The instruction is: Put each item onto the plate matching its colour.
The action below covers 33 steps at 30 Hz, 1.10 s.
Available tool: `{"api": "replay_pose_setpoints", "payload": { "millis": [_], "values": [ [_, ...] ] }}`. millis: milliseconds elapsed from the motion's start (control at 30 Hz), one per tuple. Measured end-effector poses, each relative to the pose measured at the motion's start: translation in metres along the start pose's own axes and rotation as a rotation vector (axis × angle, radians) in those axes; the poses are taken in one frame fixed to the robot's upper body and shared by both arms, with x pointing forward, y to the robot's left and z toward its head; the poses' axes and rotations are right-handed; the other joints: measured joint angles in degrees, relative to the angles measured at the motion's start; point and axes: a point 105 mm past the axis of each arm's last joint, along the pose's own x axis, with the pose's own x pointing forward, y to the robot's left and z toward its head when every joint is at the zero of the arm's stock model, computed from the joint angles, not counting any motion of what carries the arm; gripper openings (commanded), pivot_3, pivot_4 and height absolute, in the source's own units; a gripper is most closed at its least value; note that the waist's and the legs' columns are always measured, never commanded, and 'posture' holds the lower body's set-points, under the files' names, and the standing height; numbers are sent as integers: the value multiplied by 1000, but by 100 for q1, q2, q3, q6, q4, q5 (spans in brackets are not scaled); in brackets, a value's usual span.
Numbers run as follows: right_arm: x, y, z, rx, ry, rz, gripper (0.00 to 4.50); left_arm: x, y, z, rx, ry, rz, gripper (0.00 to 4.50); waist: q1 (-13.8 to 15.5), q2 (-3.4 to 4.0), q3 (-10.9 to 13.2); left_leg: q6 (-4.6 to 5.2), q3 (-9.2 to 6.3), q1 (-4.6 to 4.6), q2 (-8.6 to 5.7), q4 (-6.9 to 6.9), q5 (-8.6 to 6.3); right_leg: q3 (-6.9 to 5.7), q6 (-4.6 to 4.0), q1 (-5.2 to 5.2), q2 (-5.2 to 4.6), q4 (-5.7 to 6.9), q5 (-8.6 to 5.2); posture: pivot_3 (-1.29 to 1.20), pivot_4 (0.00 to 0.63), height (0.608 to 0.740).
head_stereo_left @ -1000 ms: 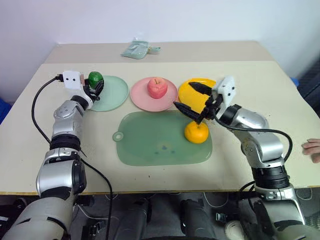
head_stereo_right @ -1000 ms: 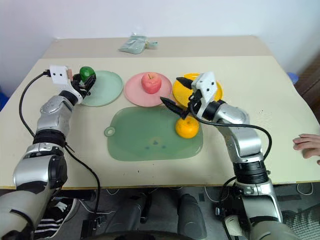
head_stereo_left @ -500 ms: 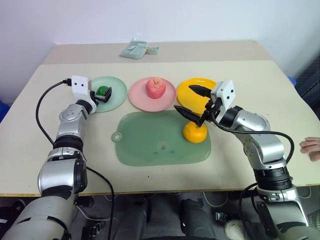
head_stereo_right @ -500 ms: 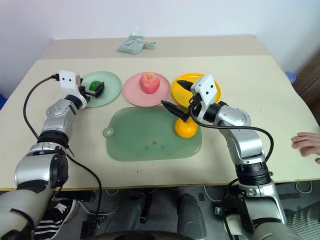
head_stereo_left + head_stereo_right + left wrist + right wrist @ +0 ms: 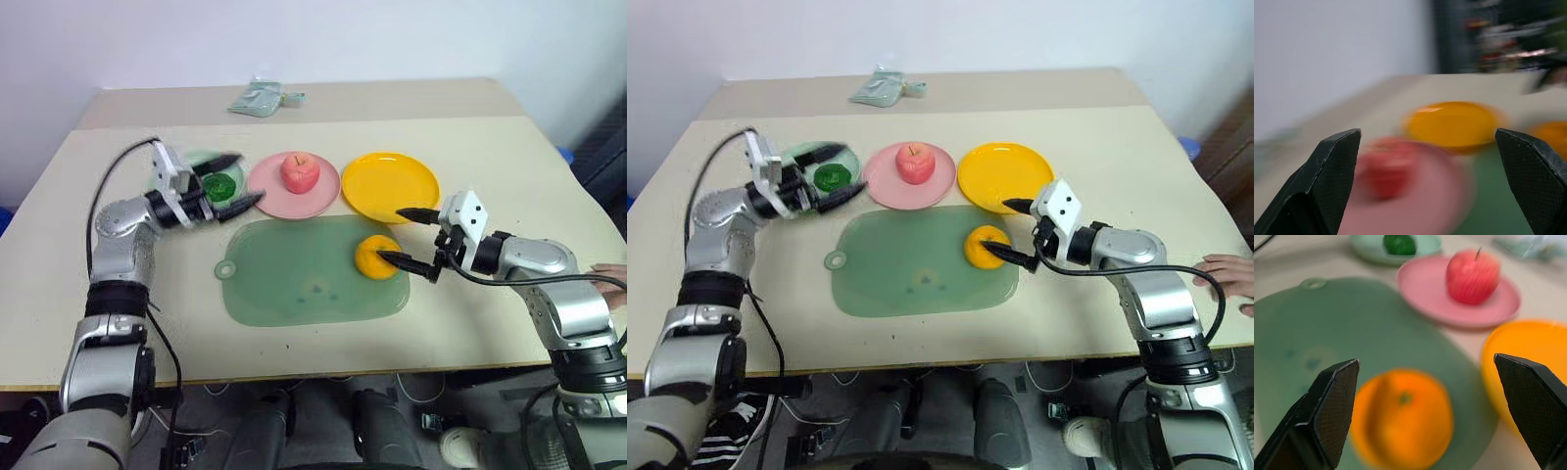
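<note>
Now apple sits on pink plate.

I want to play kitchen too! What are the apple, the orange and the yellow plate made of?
The apple looks like a plastic toy: smooth, evenly red, faintly ridged. The orange seems plastic or rubber too, with a flat, even colour and a dimple on top. The yellow plate looks like thin, shiny plastic; light glints off its rim.

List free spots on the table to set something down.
Free: yellow plate; green mat's middle and left; bare table between plates and pouch; near edge. Crowded: orange with right gripper; mint plate under left gripper.
</note>
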Motion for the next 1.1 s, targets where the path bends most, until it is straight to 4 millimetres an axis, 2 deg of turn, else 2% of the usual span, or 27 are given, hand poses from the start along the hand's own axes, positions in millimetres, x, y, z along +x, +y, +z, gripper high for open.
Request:
{"api": "replay_pose_setpoints", "payload": {
  "millis": [67,167,433,567,800,900,1000,1100],
  "values": [
    [0,1,-4,11,23,6,4500,-4,-14,-4,-72,41,-94,4473,-33,0,0,0,0,2,2,0,0,0,-1,0,2,0,-1,0,150,740],
    [5,4,-15,5,72,10,4500,-8,-28,-8,-86,84,-168,4473,-11,2,-1,-1,1,5,2,-5,0,1,-2,1,-1,-2,-1,0,150,740],
    [11,5,-30,33,111,-12,4500,0,-42,-9,-133,102,-241,4473,133,1,-1,-1,1,0,-3,-1,-1,3,-1,1,-5,-6,-1,0,150,740],
    [13,6,-36,70,124,-12,3412,4,-43,-10,-148,102,-242,4500,145,1,-1,-1,1,1,-3,-2,-1,4,-1,2,-5,-7,-1,0,150,740],
    [20,1,-30,129,55,-42,3344,7,-38,-8,-143,94,-207,4500,134,2,-1,-1,1,1,-2,-2,-1,5,-2,-1,-5,-7,-1,0,150,740],
    [29,-23,2,111,-75,-128,3344,14,-30,-4,-119,52,-151,4500,121,4,1,-4,5,1,-2,-3,1,9,-1,-5,-4,-6,-1,0,150,740],
    [29,-65,40,23,-194,-316,3344,17,-23,-1,-102,19,-96,4500,127,4,0,-5,5,3,-4,-7,2,9,-1,-4,-4,-6,0,0,150,740],
    [27,-106,42,13,-178,-523,3344,24,-22,-5,-109,-9,-56,4500,156,1,-1,-5,2,2,-8,-9,2,8,-1,-3,-4,-7,1,0,150,740]
  ]
}}
